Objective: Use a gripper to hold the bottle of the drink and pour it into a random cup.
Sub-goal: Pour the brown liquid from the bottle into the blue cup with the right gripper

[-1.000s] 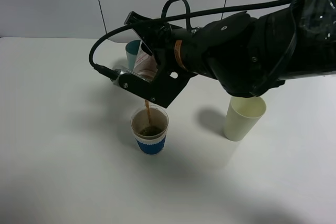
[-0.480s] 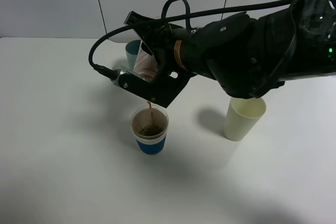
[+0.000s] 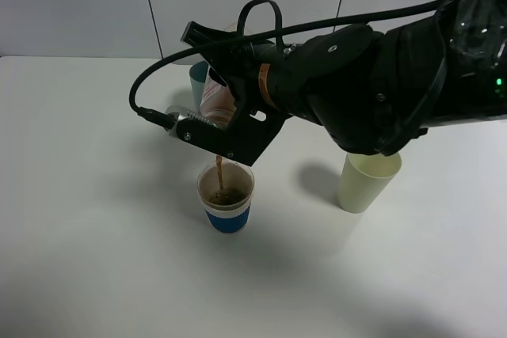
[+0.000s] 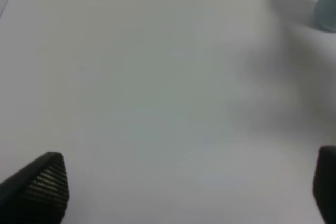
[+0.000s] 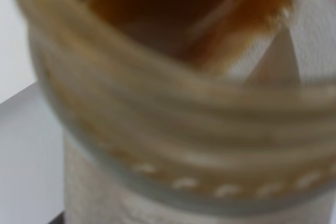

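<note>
Starting nearest the camera: white bench (image 3: 95, 275), open room across the front and left. One blue-banded cup (image 3: 227, 210) stood upright near the middle, with brown drink pooled inside. A thin brown stream (image 3: 219, 169) fell into it from the bottle (image 3: 214, 102), which was tipped mouth-down just above the cup and apart from it. The right gripper (image 3: 228, 138) had its jaws clamped tight on the bottle. The right wrist view was filled by the bottle's base end (image 5: 173, 129), blurred, with brown liquid seen through it.

The left gripper (image 4: 184, 192) had its jaws spread wide, holding nothing, over bare bench.

Count: three cups, one bottle. The pale green cup (image 3: 367, 181) stood to the right, well apart from the blue one, its rim partly under the arm, contents not clear. The teal cup (image 3: 198, 78) stood behind the gripper, mostly hidden. The bench's far edge met the wall (image 3: 79, 5).
</note>
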